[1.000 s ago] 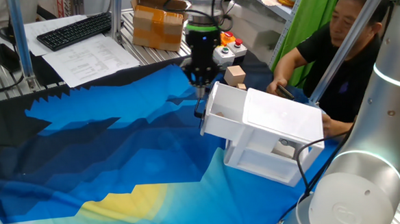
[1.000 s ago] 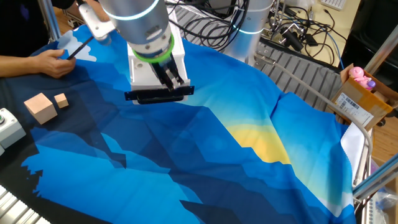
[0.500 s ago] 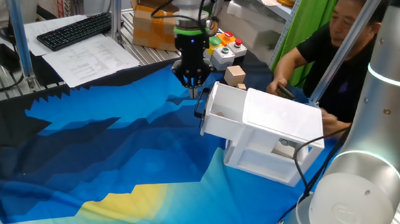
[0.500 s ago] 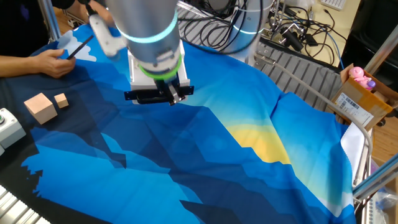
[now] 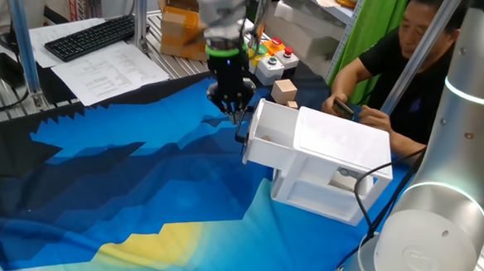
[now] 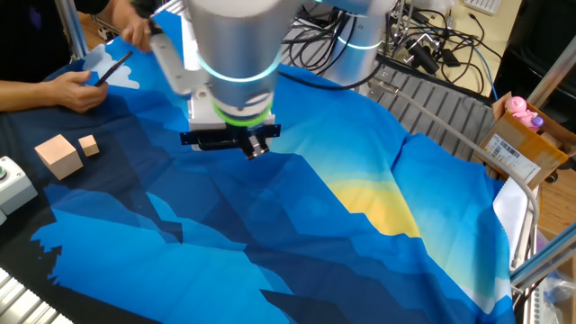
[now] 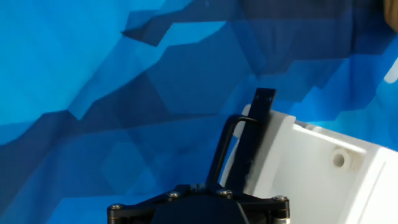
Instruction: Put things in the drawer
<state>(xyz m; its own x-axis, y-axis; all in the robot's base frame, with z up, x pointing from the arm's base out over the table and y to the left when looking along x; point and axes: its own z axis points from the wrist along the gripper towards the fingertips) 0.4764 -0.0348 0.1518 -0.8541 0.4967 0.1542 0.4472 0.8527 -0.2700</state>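
Observation:
The white drawer (image 5: pixel 274 139) stands pulled out of its white cabinet (image 5: pixel 339 159), with its black curved handle (image 5: pixel 242 129) facing the cloth. My gripper (image 5: pixel 233 109) hangs just past the handle, with its fingers together and nothing visible between them. In the other fixed view the gripper (image 6: pixel 253 147) is in front of the handle (image 6: pixel 211 139). The hand view shows the handle (image 7: pixel 231 148) and the drawer front (image 7: pixel 298 171), with my gripper's fingers at the bottom edge. A larger tan wooden block (image 5: pixel 284 89) and a tiny one (image 5: pixel 293 105) lie behind the drawer. Both blocks also show in the other fixed view, the larger (image 6: pixel 58 155) and the tiny one (image 6: pixel 88 145).
A blue patterned cloth (image 5: pixel 128 183) covers the table. A person (image 5: pixel 404 52) sits behind the cabinet, with a hand holding a phone (image 6: pixel 76 88) near the blocks. A button box (image 5: pixel 273 61), a brown cardboard box (image 5: pixel 188 26) and a keyboard (image 5: pixel 91 35) stand at the far edge.
My gripper has come down a little by the handle, and the wrist has turned. The drawer and the blocks have not moved.

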